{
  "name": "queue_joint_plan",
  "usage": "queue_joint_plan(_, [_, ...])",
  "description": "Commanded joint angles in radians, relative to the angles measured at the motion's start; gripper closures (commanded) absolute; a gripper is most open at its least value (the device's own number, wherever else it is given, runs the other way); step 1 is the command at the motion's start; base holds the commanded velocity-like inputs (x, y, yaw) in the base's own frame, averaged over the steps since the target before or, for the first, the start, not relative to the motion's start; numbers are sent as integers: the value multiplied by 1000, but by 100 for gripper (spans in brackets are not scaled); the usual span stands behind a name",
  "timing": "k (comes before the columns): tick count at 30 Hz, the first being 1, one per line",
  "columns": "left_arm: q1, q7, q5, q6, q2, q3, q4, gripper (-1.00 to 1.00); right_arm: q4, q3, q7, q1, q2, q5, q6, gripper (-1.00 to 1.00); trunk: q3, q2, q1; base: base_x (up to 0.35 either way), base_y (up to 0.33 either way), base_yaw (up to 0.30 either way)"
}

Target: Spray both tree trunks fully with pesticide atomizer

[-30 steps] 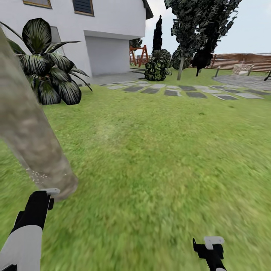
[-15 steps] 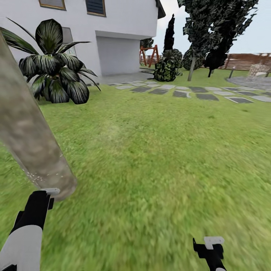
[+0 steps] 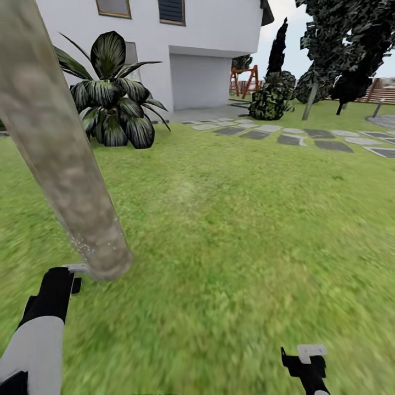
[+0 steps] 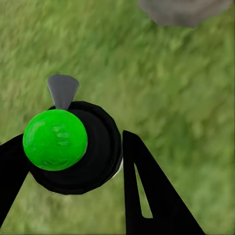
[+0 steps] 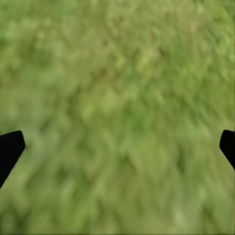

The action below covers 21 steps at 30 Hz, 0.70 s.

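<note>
Jaws: left gripper (image 4: 73,161) clamps the atomizer (image 4: 71,147), right gripper (image 5: 117,147) gapes empty; aim the nozzle (image 4: 62,90) up the tree trunk (image 3: 60,159), where pesticide (image 3: 90,247) speckles just the base.

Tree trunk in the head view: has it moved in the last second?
No. The tree trunk, broad-leaved plant and house all slid right in the picture together, so the camera turned left.

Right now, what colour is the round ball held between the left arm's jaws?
Bright green ball, clearest in the left wrist view.
</note>
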Motion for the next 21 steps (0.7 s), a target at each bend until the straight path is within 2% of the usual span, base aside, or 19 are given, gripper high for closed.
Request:
queue_joint_plan(1, [-17,-7,-10,7,-1,2,-4,100,0,9,-2,0,0,-9,-3,-100,-1,0,0,0,0,152])
queue_joint_plan(6, [-46,-8,-11,31,-3,-2,-13,100,2,9,-2,0,-6,-8,-3,-100,-1,0,0,0,0,27])
queue_joint_plan(9, [-96,-10,-12,63,0,-3,-13,100,2,9,-2,0,-8,-7,-2,-100,-1,0,0,0,0,0])
queue_joint_plan(14, [-104,-11,-13,89,-2,-4,-15,100,2,9,-2,0,-8,-7,-3,-100,-1,0,0,3,-16,0])
queue_joint_plan(21, [-106,-10,-13,89,-4,-18,-15,100,2,9,-2,0,-8,-8,-3,-100,-1,0,0,32,-249,0])
